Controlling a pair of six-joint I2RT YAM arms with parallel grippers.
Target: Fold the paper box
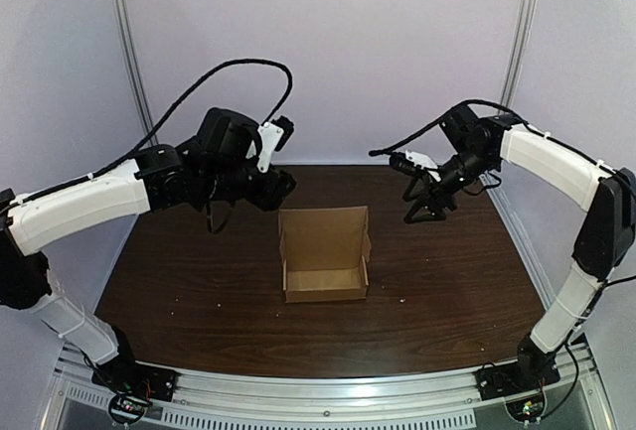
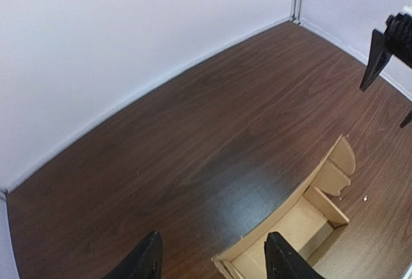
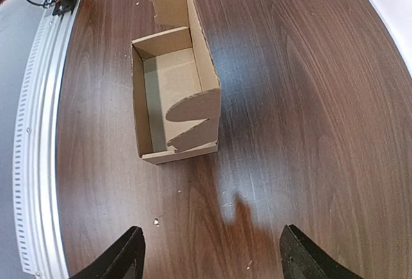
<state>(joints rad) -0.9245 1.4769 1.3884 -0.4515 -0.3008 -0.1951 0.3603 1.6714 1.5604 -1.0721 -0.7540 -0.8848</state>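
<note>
Your box (image 1: 324, 256) sits lid-up between the left pincer (image 2: 212, 237) and right pincer (image 3: 212, 230), both wide open and empty, probably staging the fold.

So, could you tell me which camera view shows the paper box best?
The right wrist view: the paper box is large, its floor, walls and curved flaps plain. The top external view shows the paper box whole but small; the left wrist view catches only part at its lower edge.

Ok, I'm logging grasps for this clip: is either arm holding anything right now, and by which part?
Nothing is held. The left gripper and the right gripper are both open with empty fingers, clear of the paper box.
</note>
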